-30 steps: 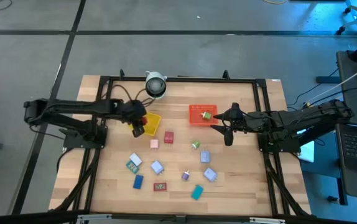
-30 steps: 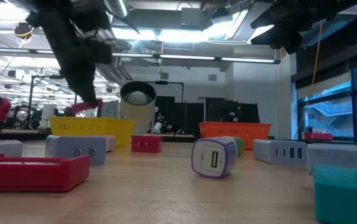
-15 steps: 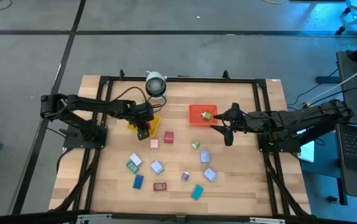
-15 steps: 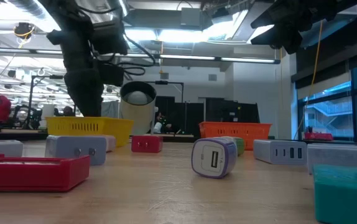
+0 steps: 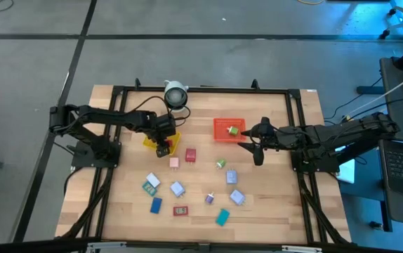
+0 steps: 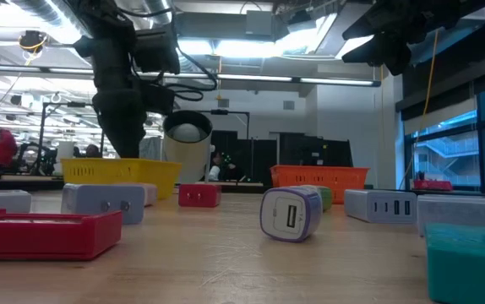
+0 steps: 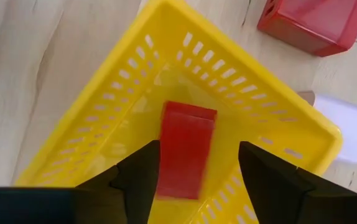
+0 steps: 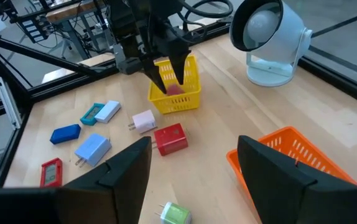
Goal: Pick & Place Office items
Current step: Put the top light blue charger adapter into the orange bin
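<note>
My left gripper [image 7: 198, 152] points down into the shallow yellow tray [image 7: 185, 56], open. A small red piece [image 7: 185, 149] is inside the tray below it, between the two fingers, with a gap showing on one side. In the high view this gripper [image 5: 163, 146] covers most of the yellow tray [image 5: 175, 135]. My right gripper [image 5: 252, 151] hovers open and holds nothing, beside the red tray [image 5: 227, 126], which has a green piece [image 5: 234, 130] in it. The other office items lie loose on the wooden table, among them a red block [image 5: 190, 155] and a pink one [image 5: 174, 162].
A white round device [image 5: 176, 95] stands at the far edge behind the yellow tray. Several blue, teal, purple and whitish pieces [image 5: 177, 188] are scattered over the near half of the table. A black frame [image 5: 201, 89] rims the table.
My left gripper has gone toward the table's right edge and down over the yellow tray, tipping steeper, and has opened. The red piece that it carried above the tray's rim has left the fingers and is now inside the tray.
</note>
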### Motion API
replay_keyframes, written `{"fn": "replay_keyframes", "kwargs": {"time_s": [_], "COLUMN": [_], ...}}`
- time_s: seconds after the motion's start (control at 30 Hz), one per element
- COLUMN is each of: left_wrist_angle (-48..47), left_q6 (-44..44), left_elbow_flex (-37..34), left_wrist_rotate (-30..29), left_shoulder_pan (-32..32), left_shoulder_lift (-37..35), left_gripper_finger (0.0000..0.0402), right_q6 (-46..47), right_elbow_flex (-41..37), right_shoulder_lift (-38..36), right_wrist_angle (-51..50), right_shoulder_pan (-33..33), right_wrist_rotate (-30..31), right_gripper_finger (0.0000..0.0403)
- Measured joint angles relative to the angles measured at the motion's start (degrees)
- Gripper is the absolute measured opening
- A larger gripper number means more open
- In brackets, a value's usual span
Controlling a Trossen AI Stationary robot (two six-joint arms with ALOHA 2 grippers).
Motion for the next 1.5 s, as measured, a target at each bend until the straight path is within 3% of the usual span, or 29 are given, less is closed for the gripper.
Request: {"fn": "replay_keyframes", "kwargs": {"time_s": [0.3, 0.53, 0.83, 0.97, 1.03, 1.23, 1.37, 1.5], "left_wrist_angle": [-0.8, -14.3, -10.3, -9.8, -7.8, 8.1, 20.3, 34.2], "left_q6": [0.7, 7.5, 26.9, 25.3, 19.2, 13.6, 10.2, 6.1], "left_elbow_flex": [0.4, 11.7, 15.4, 15.3, 15.1, 7.9, -3.2, -15.1], "left_wrist_rotate": [-0.1, 0.2, -6.0, -6.5, -10.5, -11.8, -15.0, -13.1], "left_shoulder_pan": [0.0, -0.3, -6.7, -10.8, -12.8, -15.0, -11.7, -8.2], "left_shoulder_lift": [0.0, -1.6, -5.8, -5.7, -5.8, -14.8, -25.7, -36.1], "left_gripper_finger": [0.0219, 0.0221, 0.0218, 0.0218, 0.0216, 0.0206, 0.0205, 0.0205], "right_q6": [0.0, 0.2, 1.3, 2.0, 2.9, 1.2, -0.2, 2.4], "right_elbow_flex": [0.0, 0.0, 0.0, 0.0, 0.0, 6.2, 9.4, 8.4], "right_shoulder_lift": [0.0, 0.0, 0.0, 0.0, 0.0, 0.0, -2.0, -7.3], "right_wrist_angle": [0.0, 0.0, 0.0, -0.4, -1.0, -15.4, -24.2, -31.0], "right_shoulder_pan": [0.0, 0.0, 0.0, 0.0, 0.0, 0.0, 0.0, 0.0], "right_wrist_rotate": [0.0, -1.5, -1.5, -1.7, -1.4, 4.7, 7.4, 9.6], "right_gripper_finger": [0.024, 0.024, 0.024, 0.024, 0.024, 0.024, 0.024, 0.024]}}
